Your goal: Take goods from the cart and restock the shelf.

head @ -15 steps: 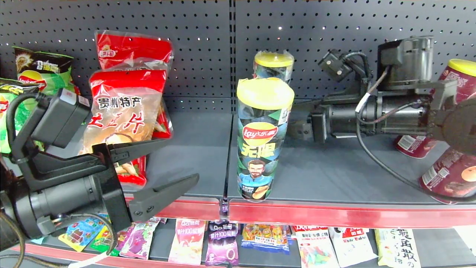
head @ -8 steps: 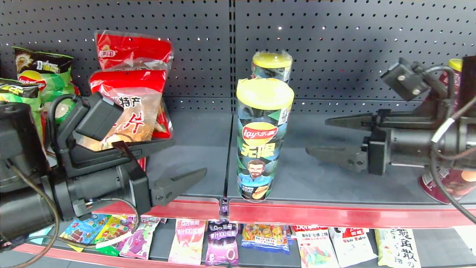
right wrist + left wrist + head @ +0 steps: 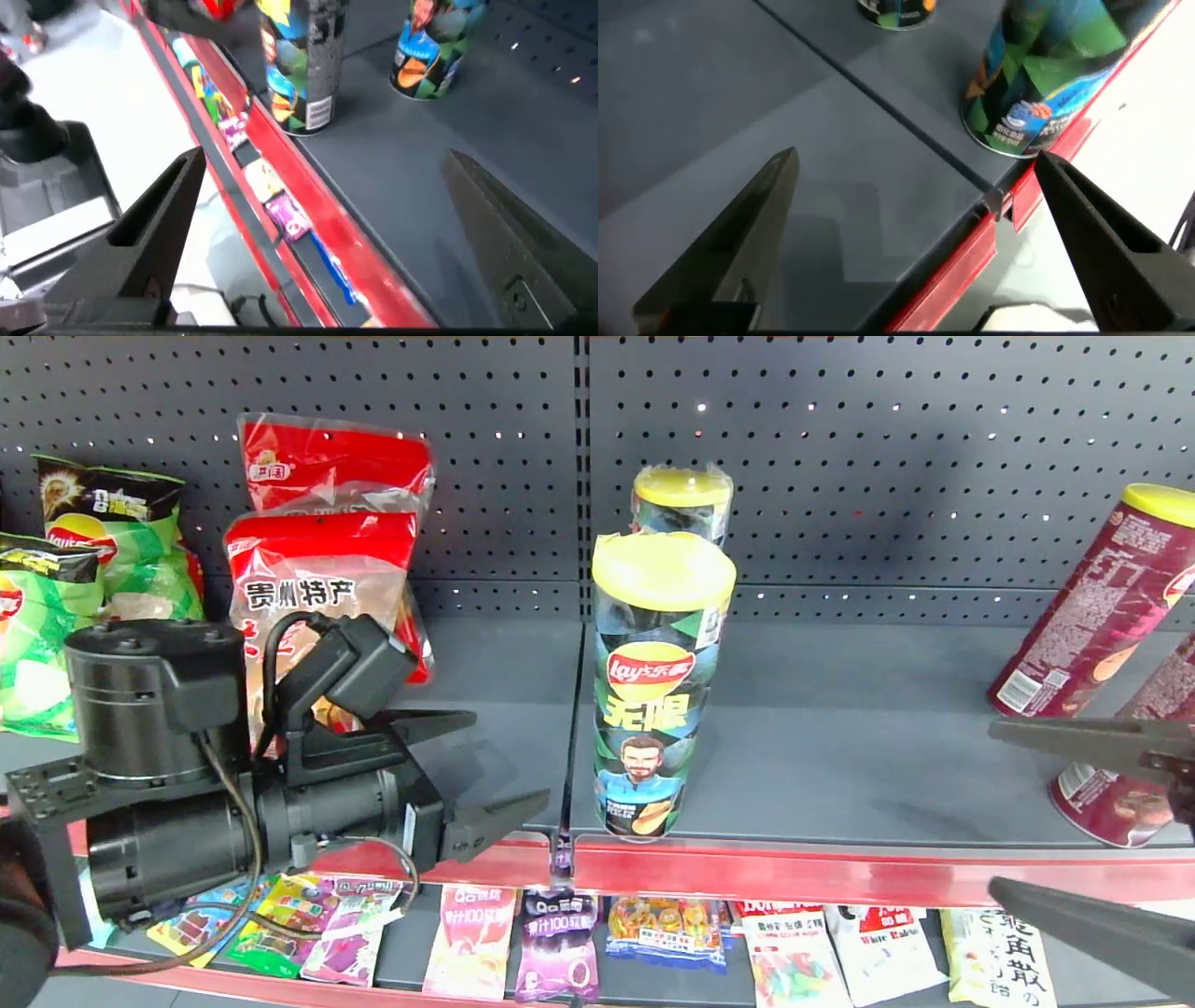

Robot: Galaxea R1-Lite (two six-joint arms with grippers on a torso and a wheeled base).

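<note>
A tall chip can (image 3: 661,681) with a yellow lid stands at the front edge of the grey shelf (image 3: 840,747), and a second can (image 3: 683,499) stands behind it. My left gripper (image 3: 499,761) is open and holds nothing, hovering at the shelf's red front rail just left of the front can. In the left wrist view its fingertips (image 3: 917,159) frame bare shelf, with the front can (image 3: 1046,75) ahead. My right gripper (image 3: 997,807) is open and holds nothing at the far right, in front of the shelf edge. The right wrist view has both cans (image 3: 304,65) beyond its fingers (image 3: 324,159).
Two maroon cans (image 3: 1092,597) lean at the shelf's right end. Red snack bags (image 3: 322,588) and green chip bags (image 3: 93,551) stand at the left. Small candy packs (image 3: 560,933) hang below the red rail (image 3: 794,873). Bare shelf lies right of the front can.
My right gripper has pulled back from beside the cans to the far right and risen a little. My left gripper has shifted right, toward the front can, still open.
</note>
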